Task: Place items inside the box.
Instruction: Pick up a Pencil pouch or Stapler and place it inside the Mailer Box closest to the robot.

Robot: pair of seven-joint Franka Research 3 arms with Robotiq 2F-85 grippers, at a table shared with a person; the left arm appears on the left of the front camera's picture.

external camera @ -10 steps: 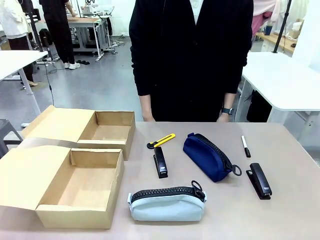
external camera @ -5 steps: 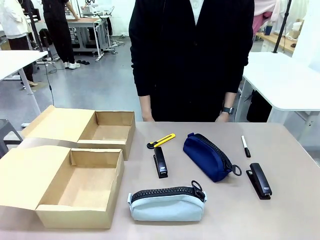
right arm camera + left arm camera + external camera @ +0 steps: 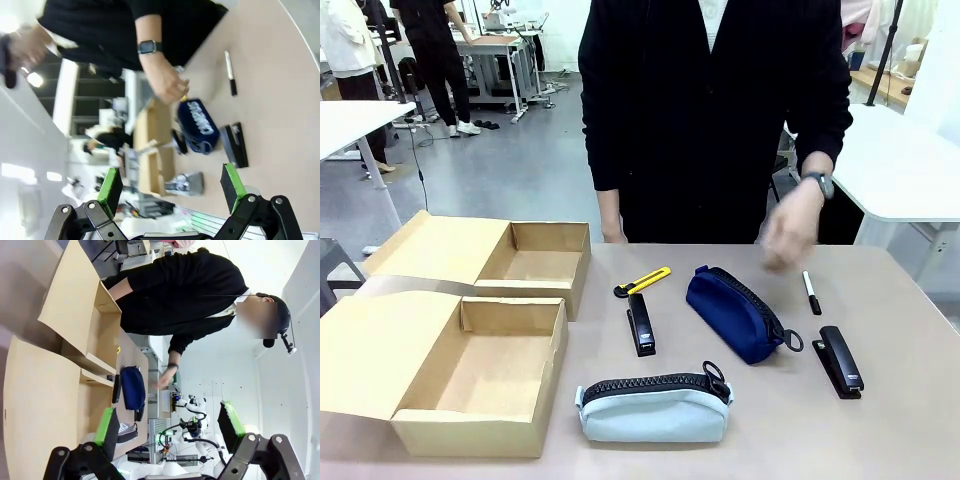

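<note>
Change vs 1 s ago: person's wristwatch hand (image 3: pixel 788 232) is now up off the surface edge, blurred, above black-white marker (image 3: pixel 811 292). Items unmoved on beige surface (image 3: pixel 900 420): navy blue zip pouch (image 3: pixel 735 313), pale grey-blue pouch (image 3: pixel 655 408), black stapler (image 3: pixel 640 324) by yellow-black utility knife (image 3: pixel 642 281), 2nd black stapler (image 3: pixel 840 361) far right. All lie outside the open cardboard box (image 3: pixel 470 375). Robot left hand (image 3: pixel 167 422) & robot right hand (image 3: pixel 170 185): fingers spread wide, empty.

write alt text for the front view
A person across the table holds a blurred hand over its far edge, near a marker and navy pouch. Also lying there: grey pouch, left stapler, right stapler, knife. At left stand an open near box and far box.
</note>
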